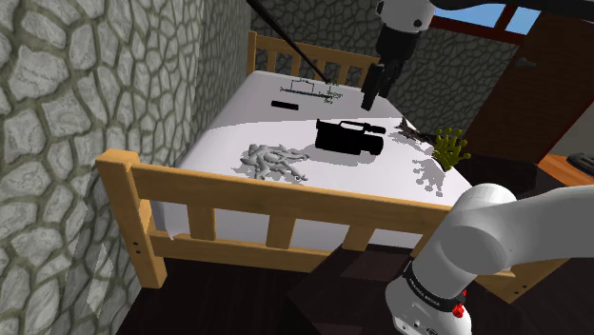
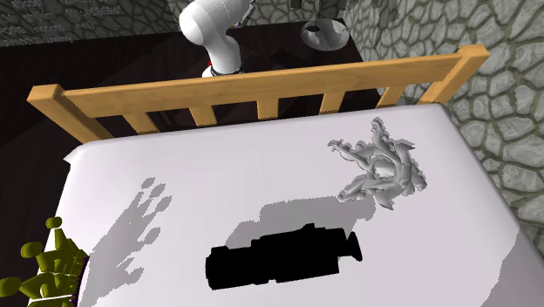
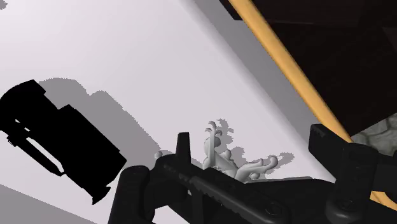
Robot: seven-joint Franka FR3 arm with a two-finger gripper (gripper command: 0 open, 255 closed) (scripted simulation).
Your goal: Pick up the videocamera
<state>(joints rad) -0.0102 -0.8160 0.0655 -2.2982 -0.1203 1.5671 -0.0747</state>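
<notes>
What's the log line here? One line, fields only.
stage: pre-grasp | gripper: open, empty, raised over bed | videocamera: black, lying on bed, untouched | nearby: grey tangled figure

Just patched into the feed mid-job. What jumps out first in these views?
The all-black videocamera stands out starkly in the middle of the white bed. The open gripper hangs above the mattress just beyond it in the shoulder view, touching nothing. A grey tangled ornament lies nearer the wooden rail, and a yellow-green plant sits at the mattress's edge.
</notes>
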